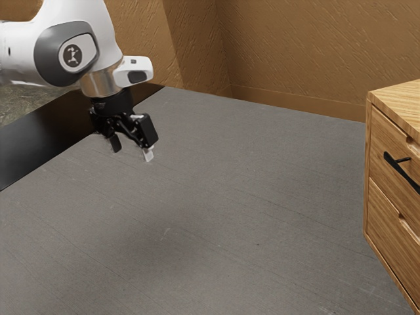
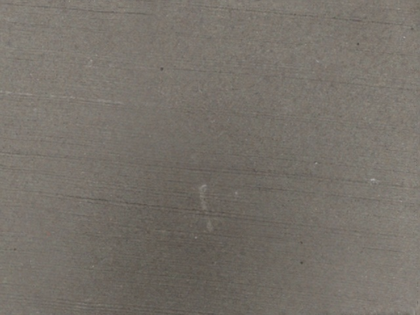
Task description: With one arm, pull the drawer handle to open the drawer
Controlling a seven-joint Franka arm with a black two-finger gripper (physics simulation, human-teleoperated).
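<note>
A wooden drawer cabinet [image 1: 394, 190] stands at the exterior view's right edge, with two drawer fronts one above the other. The upper front carries a black bar handle [image 1: 401, 172]; both drawers look closed flush. My gripper [image 1: 132, 150] hangs high above the grey floor at the exterior view's upper left, far from the cabinet. Its two fingers point down with a gap between them, and nothing is held. The wrist view looks straight down on bare grey floor [image 2: 210, 157].
Grey floor [image 1: 216, 216] stretches between the gripper and the cabinet. A black slab [image 1: 39, 141] lies at the exterior view's left under the arm. Brown textured walls [image 1: 289, 46] close the back.
</note>
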